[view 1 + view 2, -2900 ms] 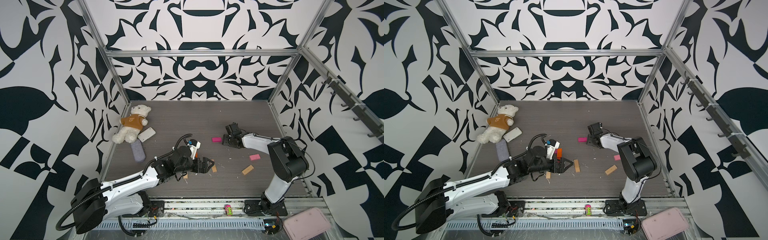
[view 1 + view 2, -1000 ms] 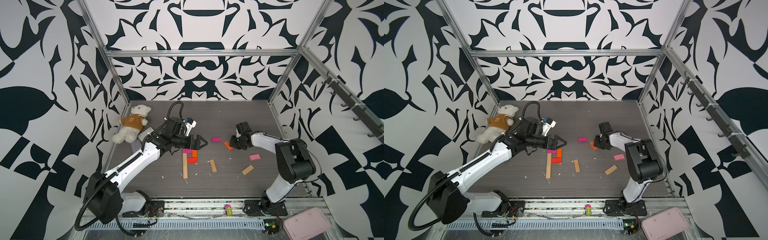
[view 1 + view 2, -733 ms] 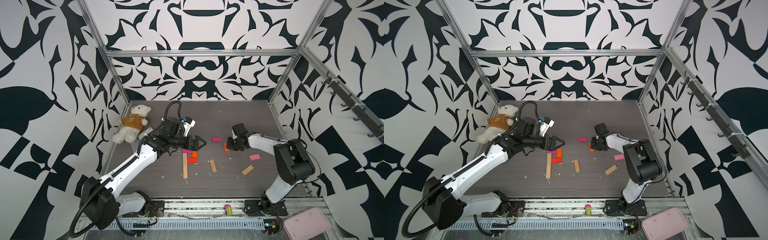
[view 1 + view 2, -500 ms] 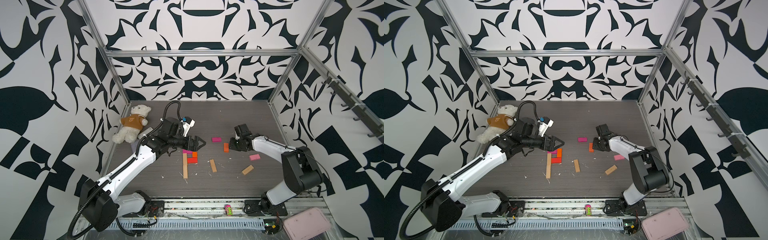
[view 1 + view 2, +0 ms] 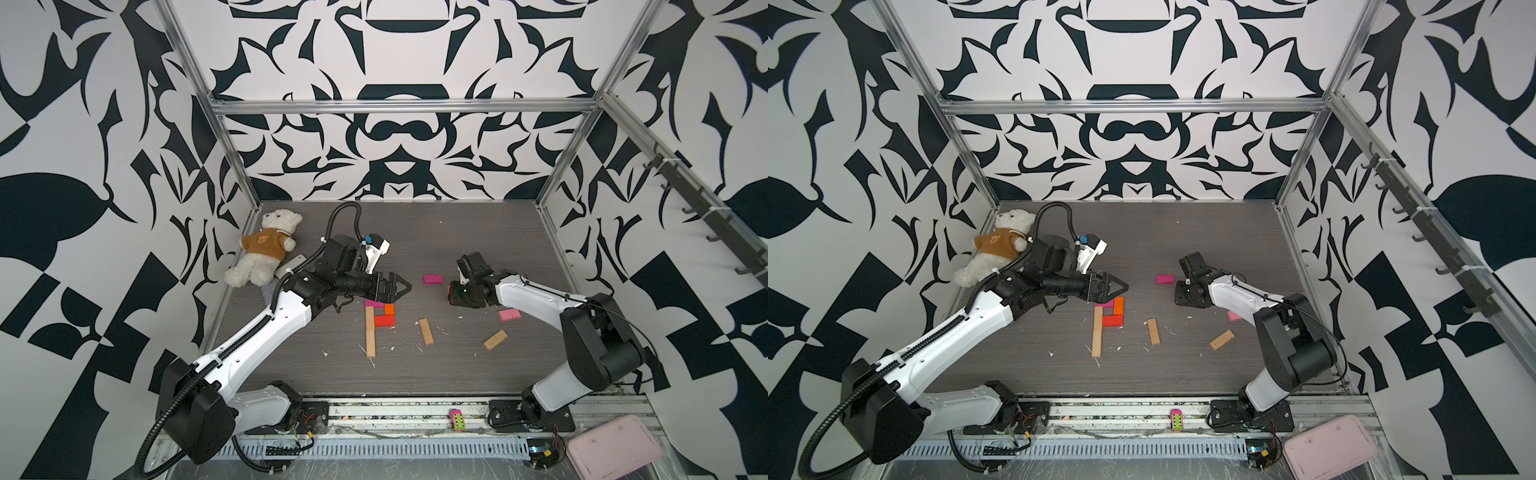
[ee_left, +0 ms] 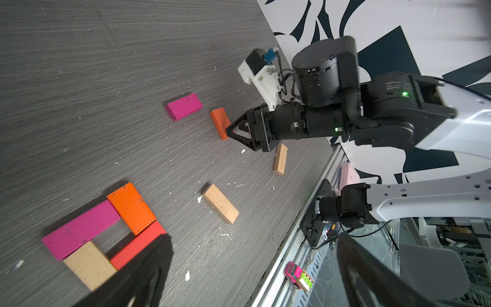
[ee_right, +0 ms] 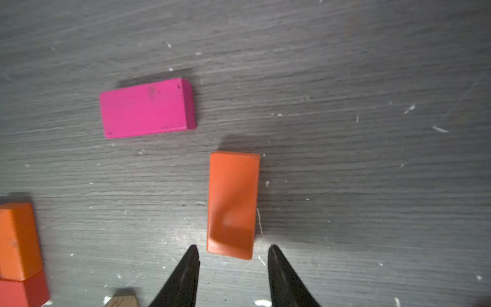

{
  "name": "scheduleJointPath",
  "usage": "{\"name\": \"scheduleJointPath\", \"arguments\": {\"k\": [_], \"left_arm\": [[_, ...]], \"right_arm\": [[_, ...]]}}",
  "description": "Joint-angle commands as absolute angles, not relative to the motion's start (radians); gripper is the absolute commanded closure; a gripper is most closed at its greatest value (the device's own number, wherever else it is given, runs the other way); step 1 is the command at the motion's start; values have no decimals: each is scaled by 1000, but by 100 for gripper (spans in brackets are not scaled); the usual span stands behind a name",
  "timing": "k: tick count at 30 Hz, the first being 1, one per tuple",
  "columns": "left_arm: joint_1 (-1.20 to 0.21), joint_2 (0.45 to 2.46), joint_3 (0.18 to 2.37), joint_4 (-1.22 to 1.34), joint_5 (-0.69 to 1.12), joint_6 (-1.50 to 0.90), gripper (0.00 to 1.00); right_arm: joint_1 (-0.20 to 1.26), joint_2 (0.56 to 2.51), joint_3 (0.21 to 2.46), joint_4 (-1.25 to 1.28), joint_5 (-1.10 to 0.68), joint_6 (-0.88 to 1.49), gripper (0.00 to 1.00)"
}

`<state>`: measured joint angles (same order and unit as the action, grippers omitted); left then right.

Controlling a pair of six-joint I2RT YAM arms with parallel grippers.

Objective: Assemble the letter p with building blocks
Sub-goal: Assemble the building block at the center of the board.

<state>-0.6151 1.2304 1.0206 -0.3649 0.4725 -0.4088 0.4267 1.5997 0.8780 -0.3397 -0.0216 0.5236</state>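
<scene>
A partial letter lies mid-table in both top views: a long tan bar (image 5: 370,332), a magenta bar (image 6: 79,228), an orange block (image 5: 389,309) and a red block (image 5: 384,320). My left gripper (image 5: 401,286) hovers just behind it, open and empty, its fingers (image 6: 148,265) wide apart. My right gripper (image 7: 233,248) is open, low over the table. The near end of a loose orange block (image 7: 232,202) lies flat between its tips, touching neither. A loose magenta block (image 5: 432,278) lies beside it. Two tan blocks (image 5: 426,331) (image 5: 495,339) and a light pink one (image 5: 509,314) lie nearer the front.
A teddy bear (image 5: 266,249) and a small white slab (image 5: 293,266) sit at the back left by the wall. A pink-and-green toy car (image 5: 456,419) rests on the front rail. A pale pink tray (image 5: 609,451) sits off the table at the front right.
My right gripper carried the orange block a little leftward, set it flat on the table and opened its jaws off it. The left gripper stayed open, hovering by the letter.
</scene>
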Motion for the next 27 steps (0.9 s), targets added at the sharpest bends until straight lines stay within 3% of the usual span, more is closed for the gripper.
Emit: {"name": "scheduleJointPath", "arguments": {"k": [1, 8, 27], "left_arm": [[-613, 1212, 1006, -379, 493, -395, 1], [-612, 1210, 1004, -374, 493, -396, 1], [-613, 1227, 1003, -376, 511, -403, 1]], "right_arm": [[441, 1630, 913, -337, 12, 537, 54], [456, 1654, 911, -333, 31, 538, 63], [445, 1754, 1034, -388, 46, 361, 74]]}}
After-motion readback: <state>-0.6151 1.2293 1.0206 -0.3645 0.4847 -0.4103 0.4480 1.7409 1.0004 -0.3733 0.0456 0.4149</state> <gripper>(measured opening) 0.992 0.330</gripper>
